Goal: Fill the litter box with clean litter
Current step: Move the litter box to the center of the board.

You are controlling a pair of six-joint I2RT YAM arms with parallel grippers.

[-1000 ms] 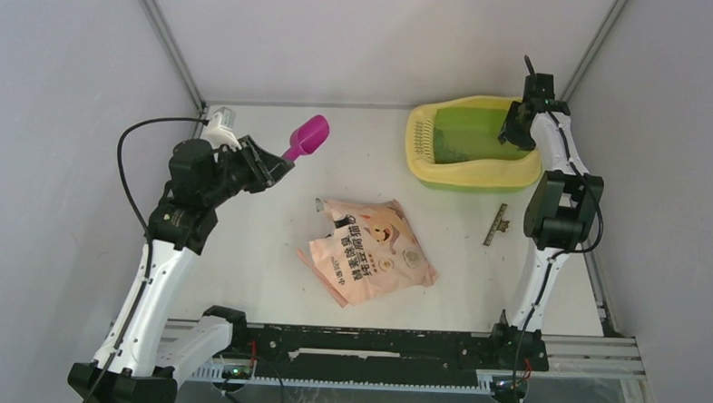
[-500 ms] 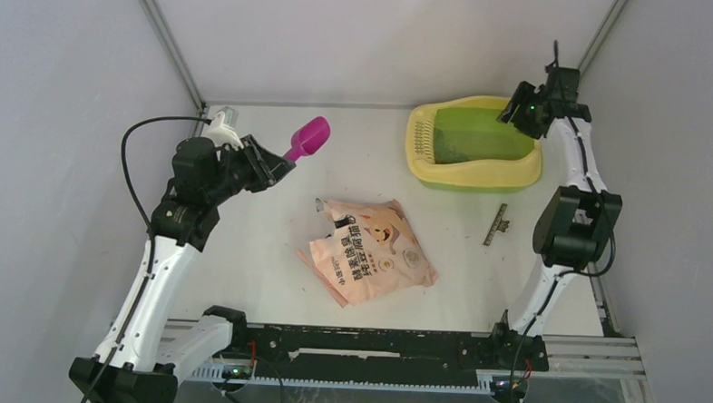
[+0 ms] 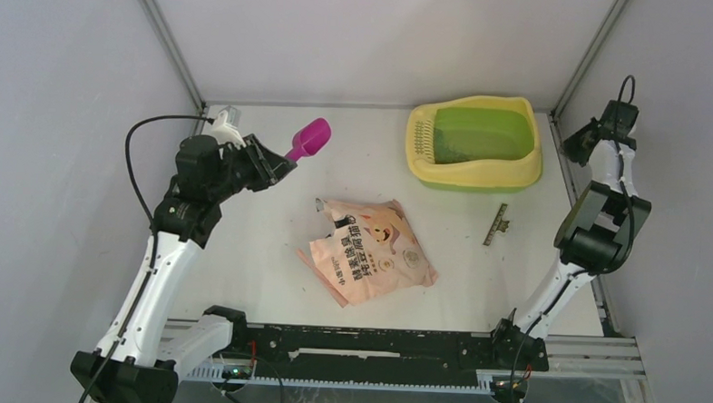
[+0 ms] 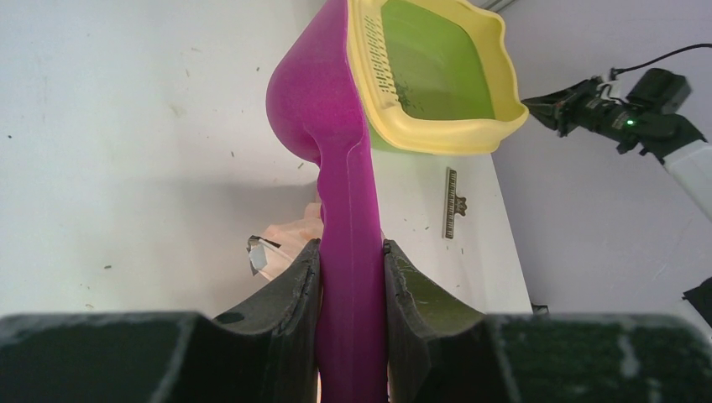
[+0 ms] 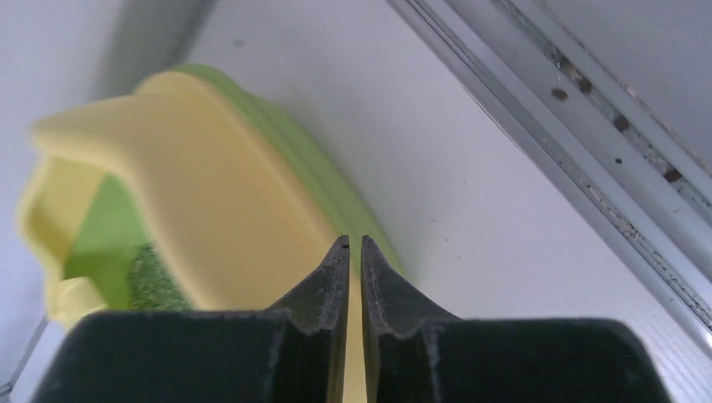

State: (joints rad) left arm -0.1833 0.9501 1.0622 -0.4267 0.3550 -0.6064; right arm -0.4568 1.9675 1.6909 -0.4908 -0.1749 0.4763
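Top external: left of the litter box [image 3: 474,175], my left gripper [image 3: 280,165] grasps the magenta scoop [image 3: 310,136]; my right gripper [image 5: 354,243], right of it, is clenched, empty.

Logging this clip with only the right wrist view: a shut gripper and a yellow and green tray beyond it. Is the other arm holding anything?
Observer: Yes. The left gripper is shut on the handle of a pink scoop.
Operator: Where is the bag of litter?
Observer: A peach-pink bag lies flat in the middle of the table, between the two arms, with neither gripper touching it.
Operator: Is my gripper over the tray?
Observer: No. From above, the right gripper is off to the right of the litter box, outside its rim, and holds nothing.
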